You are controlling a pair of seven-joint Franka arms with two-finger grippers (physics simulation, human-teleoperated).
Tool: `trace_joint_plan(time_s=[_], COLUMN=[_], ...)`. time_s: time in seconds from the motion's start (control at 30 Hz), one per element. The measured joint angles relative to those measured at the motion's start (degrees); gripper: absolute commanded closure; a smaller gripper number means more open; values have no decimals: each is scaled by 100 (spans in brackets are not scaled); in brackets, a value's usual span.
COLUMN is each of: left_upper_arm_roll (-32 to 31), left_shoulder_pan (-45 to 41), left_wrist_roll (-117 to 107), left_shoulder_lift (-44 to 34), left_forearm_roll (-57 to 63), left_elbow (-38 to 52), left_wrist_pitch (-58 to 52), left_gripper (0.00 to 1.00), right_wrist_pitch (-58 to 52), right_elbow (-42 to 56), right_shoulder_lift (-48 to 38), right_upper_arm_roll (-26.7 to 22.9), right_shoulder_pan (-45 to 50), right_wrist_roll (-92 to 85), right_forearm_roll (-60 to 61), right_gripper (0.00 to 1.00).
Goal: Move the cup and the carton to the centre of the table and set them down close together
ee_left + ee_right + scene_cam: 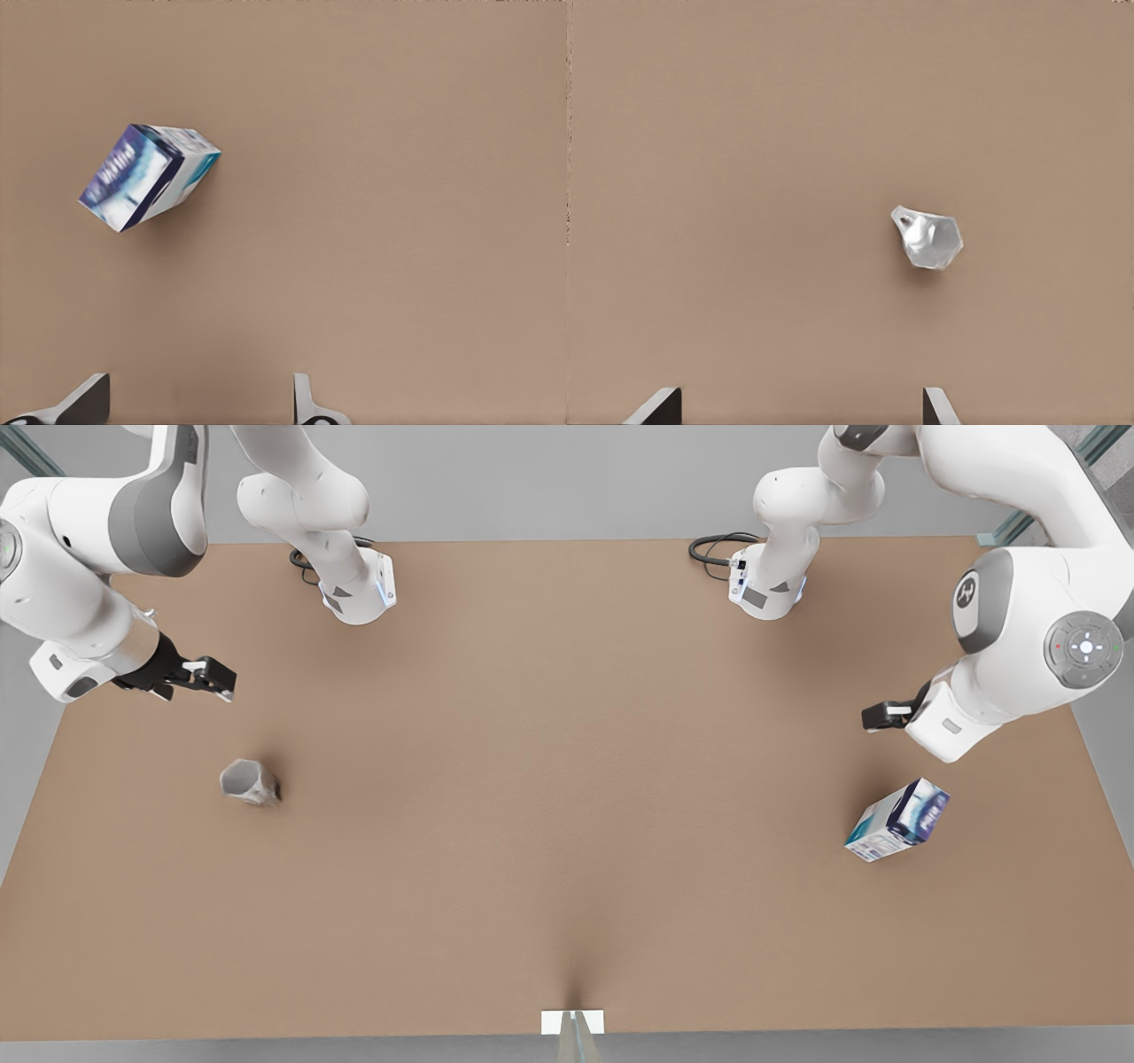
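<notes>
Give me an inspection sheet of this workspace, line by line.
Surface: table, plain brown, middle bare.
Job's things: cup near the front view's left; carton near its right, far apart.
Clutter: nothing seen.
Grippers: left gripper open above the table near the carton; right gripper open near the cup; neither holds anything.
Cables: black cables at both arm bases.
Surroundings: grey floor, small white bracket at the near edge.

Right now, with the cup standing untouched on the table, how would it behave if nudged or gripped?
The cup stands upright, so a nudge would probably slide or tip it rather than roll it freely: its faceted walls look flat-sided. Small and thin-walled, it is likely light and could skid on the smooth table.
</notes>
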Motion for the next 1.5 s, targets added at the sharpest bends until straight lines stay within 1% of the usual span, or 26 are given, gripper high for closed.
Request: trace_joint_plan(time_s=[0.07, 0.2, 0.3, 0.37, 0.4, 0.43, 0.5, 0.57, 0.6, 0.67, 0.73, 0.83, 0.97, 1.2, 1.33, 1.4, 1.5], left_upper_arm_roll=[-3, 1, 0, 0, 0, 1, 0, 42, 167, 216, 254, 256, 247, 254, 255, 255, 255], left_shoulder_pan=[-7, 133, 324, 512, 628, 731, 805, 815, 828, 821, 834, 1011, 1053, 1069, 1194, 1229, 1228], left_wrist_roll=[0, 18, 340, 1191, 1533, 1954, 2525, 2531, 2531, 2531, 2531, 3670, 3709, 3962, 4126, 4123, 4122], left_shoulder_lift=[1, 117, 227, 375, 469, 527, 523, 522, 522, 522, 530, 605, 797, 1052, 1184, 1276, 1304], left_forearm_roll=[0, 1, 1, 3, 7, 11, 22, 25, 26, 27, 21, 15, 19, 15, 25, 26, 27], left_elbow=[0, -26, -157, -158, -158, -285, -589, -893, -1085, -1192, -1239, -1239, -1239, -1239, -1239, -1239, -1239], left_wrist_pitch=[0, 408, 794, 1090, 1202, 1445, 1871, 2365, 2581, 2610, 2619, 2619, 2654, 2685, 2903, 2956, 2980], left_gripper=[0, 0, 0, 0, 0, 0, 0, 0, 0, 0, 0, 0, 0, 0, 0, 0, 0], right_wrist_pitch=[-22, -328, -478, -81, 187, 230, 478, 511, 544, 612, 1039, 1656, 2146, 2366, 2486, 2442, 2467], right_elbow=[49, 22, 2, -153, -434, -469, -696, -751, -757, -775, -1112, -1481, -1549, -1715, -1666, -1696, -1789], right_shoulder_lift=[13, 67, 627, 878, 886, 907, 930, 1082, 1163, 1313, 1308, 1317, 1582, 1773, 1853, 1857, 2018], right_upper_arm_roll=[0, 9, 18, 18, 18, 18, 18, 13, 8, 8, 9, 9, 9, 9, 9, 9, 8], right_shoulder_pan=[-10, 4, 135, 252, 304, 297, 33, -478, -774, -909, -914, -913, -1177, -1373, -1430, -1761, -2054], right_wrist_roll=[11, 22, -13, -34, -17, 1, -25, -51, -36, -22, 14, 6, -350, -496, -591, -1187, -1610], right_forearm_roll=[40, 16, 33, 34, 25, 12, -2, -14, -19, -58, -72, -72, -64, 34, 42, 213, 417], right_gripper=[0, 0, 0, 0, 0, 0, 0, 0, 0, 0, 0, 0, 0, 0, 0, 0, 0])
